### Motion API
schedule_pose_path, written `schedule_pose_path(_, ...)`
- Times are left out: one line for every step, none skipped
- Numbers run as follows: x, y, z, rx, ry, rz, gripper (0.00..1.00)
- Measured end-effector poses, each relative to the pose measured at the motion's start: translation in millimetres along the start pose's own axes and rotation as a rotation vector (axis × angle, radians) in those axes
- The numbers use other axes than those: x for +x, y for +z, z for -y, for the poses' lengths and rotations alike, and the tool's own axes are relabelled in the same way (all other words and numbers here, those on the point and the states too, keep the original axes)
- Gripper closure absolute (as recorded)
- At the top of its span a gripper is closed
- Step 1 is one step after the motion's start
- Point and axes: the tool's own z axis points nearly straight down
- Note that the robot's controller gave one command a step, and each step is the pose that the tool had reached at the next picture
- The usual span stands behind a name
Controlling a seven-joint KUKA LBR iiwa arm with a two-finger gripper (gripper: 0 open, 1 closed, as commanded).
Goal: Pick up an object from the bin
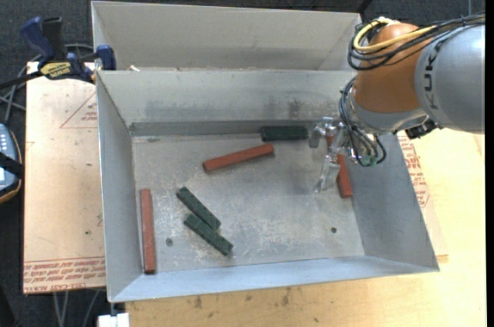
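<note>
Altogether: three red bars [239, 157], three green bars [208, 234], gripper [332, 180] at right.

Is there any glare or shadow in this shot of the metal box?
Camera view: the bin's outer back wall is lit pale and even, with no hard glare; a dark band of shadow lies along the foot of its inner back wall; the arm's orange cover carries a small bright highlight on top.

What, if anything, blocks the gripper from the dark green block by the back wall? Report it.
Probably nothing: the dark green block lies flat by the back wall, just beside the gripper, with bare floor between. The wall behind may crowd a grasp.
</note>
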Motion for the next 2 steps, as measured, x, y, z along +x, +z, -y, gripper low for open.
schedule_pose_path(-4.9, -7, 8, 0.002, -0.002, 0.003, 0.00)
schedule_pose_path(-1.9, -31, 4, 0.007, 0.042, 0.005, 0.00)
